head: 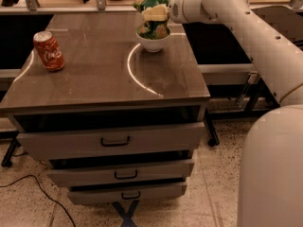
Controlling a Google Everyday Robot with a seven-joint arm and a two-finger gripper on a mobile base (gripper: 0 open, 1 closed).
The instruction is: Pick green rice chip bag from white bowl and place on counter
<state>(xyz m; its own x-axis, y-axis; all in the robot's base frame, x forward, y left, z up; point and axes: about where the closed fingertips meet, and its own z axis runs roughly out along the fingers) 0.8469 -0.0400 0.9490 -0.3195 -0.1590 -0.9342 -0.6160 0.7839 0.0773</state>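
The gripper (154,14) sits at the far right corner of the desk (99,79), directly above the white bowl (153,43), reached in from the right on a thick white arm (246,27) that slopes down toward the near right edge of the view. Its fingers are closing around the green rice chip bag (152,29): one pale finger (156,13) lies flat across the front of the bag at about mid-height, while the other is hidden behind the crinkled foil. The bag stands upright with its lower end still inside the bowl and its top bulging above the gripper. The bowl rests on the glossy grey-brown top, close to the right edge and just inside the back end of a thin white curved line (136,77) that sweeps forward across the surface. A red soda can (49,51) stands upright well apart from the bowl, near the left edge of the desk, beside another short white arc. Below the top, three grey drawers (113,140) with black handles face the camera, all slightly pulled out. A dark cable (33,182) trails over the speckled floor at lower left.
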